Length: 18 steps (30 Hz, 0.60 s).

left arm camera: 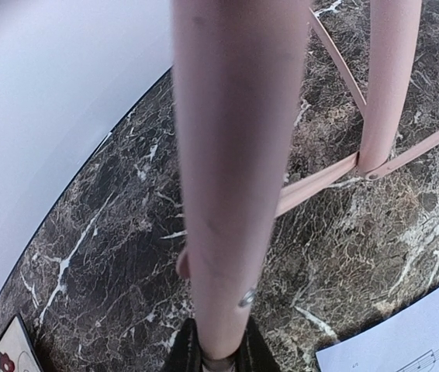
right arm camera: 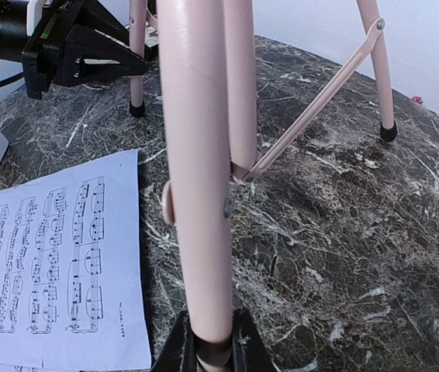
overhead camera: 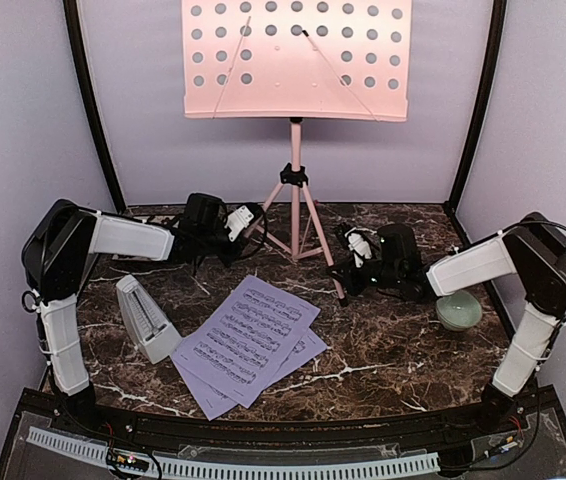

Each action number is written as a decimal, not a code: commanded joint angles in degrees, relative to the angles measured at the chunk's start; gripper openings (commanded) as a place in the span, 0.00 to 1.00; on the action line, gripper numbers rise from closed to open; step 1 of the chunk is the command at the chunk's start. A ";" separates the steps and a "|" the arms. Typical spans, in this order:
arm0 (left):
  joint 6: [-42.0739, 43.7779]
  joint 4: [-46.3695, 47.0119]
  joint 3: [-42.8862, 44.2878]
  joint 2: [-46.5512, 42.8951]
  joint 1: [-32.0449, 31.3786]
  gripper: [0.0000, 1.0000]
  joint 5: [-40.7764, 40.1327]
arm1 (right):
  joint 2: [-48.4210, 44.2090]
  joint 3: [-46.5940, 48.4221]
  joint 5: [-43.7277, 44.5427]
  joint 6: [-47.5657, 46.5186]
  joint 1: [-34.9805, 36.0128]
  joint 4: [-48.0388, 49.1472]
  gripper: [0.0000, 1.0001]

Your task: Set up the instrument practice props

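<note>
The left gripper [left arm camera: 213,358] is clamped on one tripod leg of the pink perforated-metal music stand [overhead camera: 296,60], the right gripper [right arm camera: 213,350] on another. The stand is set upright at the back; two pale lavender sheet-music pages [overhead camera: 253,340] and a white-grey pyramid metronome [overhead camera: 146,318], lying nearer, are judged unplaced. Only notation can be read

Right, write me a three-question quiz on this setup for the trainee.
1. True or false: the two pale lavender sheet-music pages lie on the pink perforated-metal music stand.
2. The left end effector and right end effector each grip: A a stand leg, B a page, C nothing.
3. In the top view, the white-grey pyramid metronome is on which side of the pages?
Key: 1 false; 2 A; 3 left.
</note>
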 commanded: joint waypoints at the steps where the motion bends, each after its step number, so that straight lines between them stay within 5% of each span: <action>1: -0.81 -4.46 -2.29 -3.54 4.13 0.00 -10.39 | -1.05 -4.98 5.13 6.52 -3.66 -8.88 0.00; 14: -1.44 -2.92 -4.17 -5.42 -1.34 0.08 -5.25 | 0.63 -2.42 2.17 8.37 -0.02 -7.38 0.00; 18: -3.68 -2.54 -4.64 -5.78 -1.84 0.23 -4.67 | -0.54 -2.64 1.56 7.90 1.56 -7.75 0.14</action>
